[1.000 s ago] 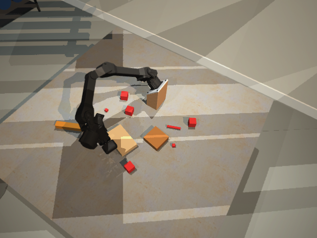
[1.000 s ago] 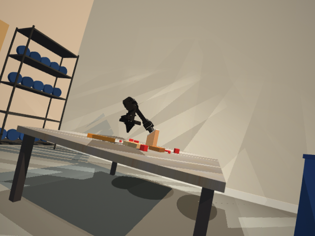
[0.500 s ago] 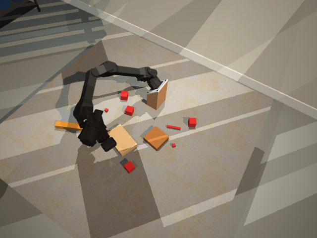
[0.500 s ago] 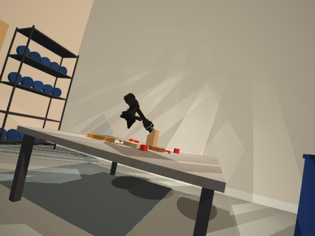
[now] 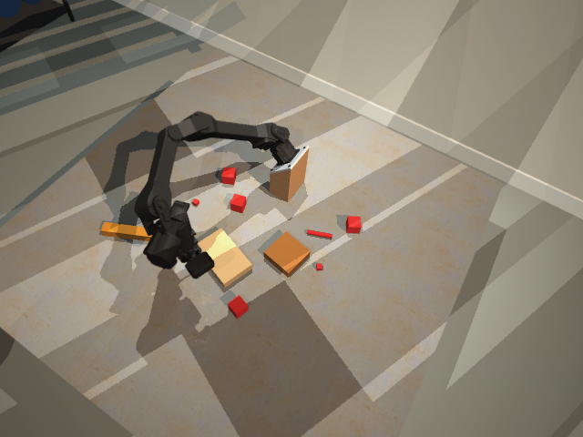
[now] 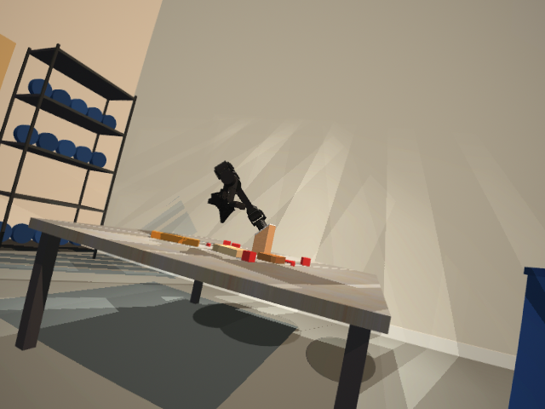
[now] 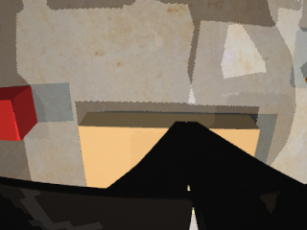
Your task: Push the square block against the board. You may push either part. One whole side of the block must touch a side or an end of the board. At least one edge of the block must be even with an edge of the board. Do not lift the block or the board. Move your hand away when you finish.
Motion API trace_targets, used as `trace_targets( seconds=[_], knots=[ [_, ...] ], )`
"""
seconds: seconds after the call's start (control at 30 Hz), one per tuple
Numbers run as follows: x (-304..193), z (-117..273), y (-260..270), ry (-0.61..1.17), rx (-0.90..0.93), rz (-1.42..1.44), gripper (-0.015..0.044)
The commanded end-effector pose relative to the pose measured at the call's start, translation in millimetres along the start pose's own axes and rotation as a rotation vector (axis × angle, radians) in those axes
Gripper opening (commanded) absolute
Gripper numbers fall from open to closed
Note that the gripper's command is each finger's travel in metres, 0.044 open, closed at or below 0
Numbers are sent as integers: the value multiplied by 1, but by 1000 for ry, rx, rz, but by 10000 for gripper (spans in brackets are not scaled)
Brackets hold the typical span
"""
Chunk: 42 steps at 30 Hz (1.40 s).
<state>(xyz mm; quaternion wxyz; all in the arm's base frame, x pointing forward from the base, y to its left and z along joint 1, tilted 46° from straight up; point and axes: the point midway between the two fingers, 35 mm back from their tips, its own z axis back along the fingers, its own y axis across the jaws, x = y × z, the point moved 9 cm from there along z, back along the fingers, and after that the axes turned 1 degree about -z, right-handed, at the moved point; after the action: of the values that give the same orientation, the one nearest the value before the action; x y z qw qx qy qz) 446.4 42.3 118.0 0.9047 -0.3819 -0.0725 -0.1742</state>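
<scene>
The square block (image 5: 286,251) (image 6: 271,257) is orange-brown and lies flat on the table. The board (image 5: 227,259) (image 6: 227,250) (image 7: 112,153) is a light tan rectangle, lying flat to the left of the block in the top view. A gap separates them, and the block is turned relative to the board. My gripper (image 6: 224,221) (image 7: 184,132) is shut and empty, pointing down and well above the table. In the wrist view its dark fingers cover the middle of the board. In the top view the wrist hides the fingertips.
An orange bar (image 5: 123,230) (image 6: 174,238) lies beyond the board. Red cubes (image 5: 238,306) (image 5: 238,203) (image 5: 353,224) (image 7: 16,113) stand around both parts. A red rod (image 5: 319,233) and a tiny red cube (image 5: 319,266) lie near the block. The arm stands on an upright brown box (image 5: 289,180).
</scene>
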Motion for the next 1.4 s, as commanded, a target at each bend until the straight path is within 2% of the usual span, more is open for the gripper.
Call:
trace_targets(
  seconds=[0.0, 0.2, 0.83, 1.37],
  knots=[
    [0, 0, 0, 6, 4, -3, 0],
    [-5, -1, 9, 0, 4, 51, 0],
    [-83, -19, 106, -4, 33, 705, 0],
    [-163, -42, 161, -9, 39, 1234, 0]
  ],
)
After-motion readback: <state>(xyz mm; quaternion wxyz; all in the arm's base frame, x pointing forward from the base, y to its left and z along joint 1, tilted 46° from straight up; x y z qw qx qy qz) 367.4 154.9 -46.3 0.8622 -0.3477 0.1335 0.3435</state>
